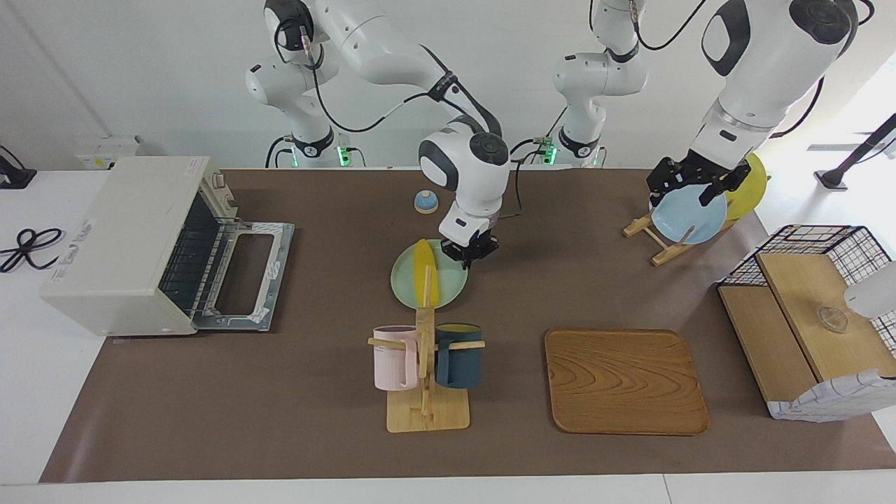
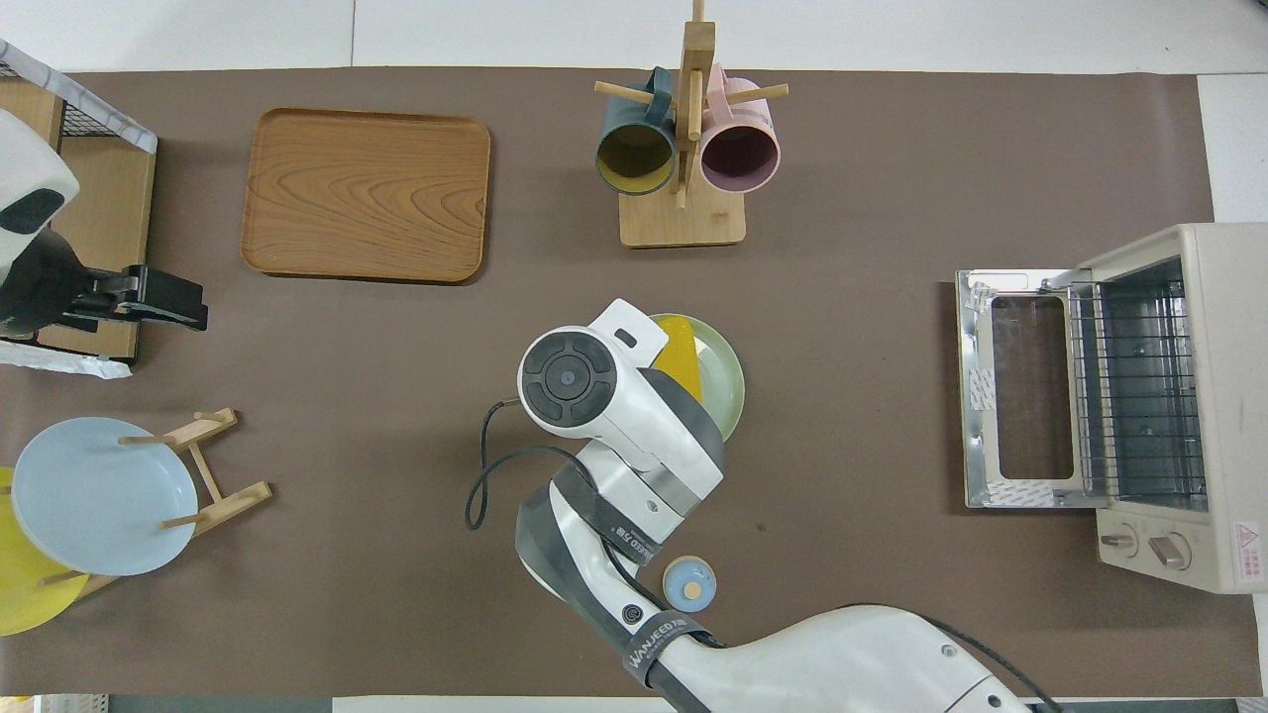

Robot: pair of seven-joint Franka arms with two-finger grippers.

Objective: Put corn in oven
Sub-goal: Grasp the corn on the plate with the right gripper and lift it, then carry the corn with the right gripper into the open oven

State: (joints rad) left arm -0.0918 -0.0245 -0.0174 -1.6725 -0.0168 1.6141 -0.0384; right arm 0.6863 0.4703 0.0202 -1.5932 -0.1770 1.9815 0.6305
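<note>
The yellow corn [image 1: 423, 276] lies on a light green plate [image 1: 448, 294] mid-table; in the overhead view the corn [image 2: 681, 355] is partly hidden under the right arm's hand. My right gripper [image 1: 470, 257] is shut over the plate's rim, beside the corn on the left arm's side, with nothing seen between its fingertips. The cream-white oven [image 1: 119, 245] stands at the right arm's end of the table with its door [image 1: 241, 276] dropped open and the wire rack showing [image 2: 1134, 386]. My left gripper [image 1: 689, 185] waits open in the air by the plate rack.
A mug tree [image 1: 425, 364] with a pink and a dark blue mug stands farther from the robots than the plate. A wooden tray [image 1: 625, 381] lies beside it. A rack [image 1: 654, 238] holds a blue and a yellow plate. A wire basket [image 1: 812, 315] and a small blue knob [image 1: 425, 201] are also present.
</note>
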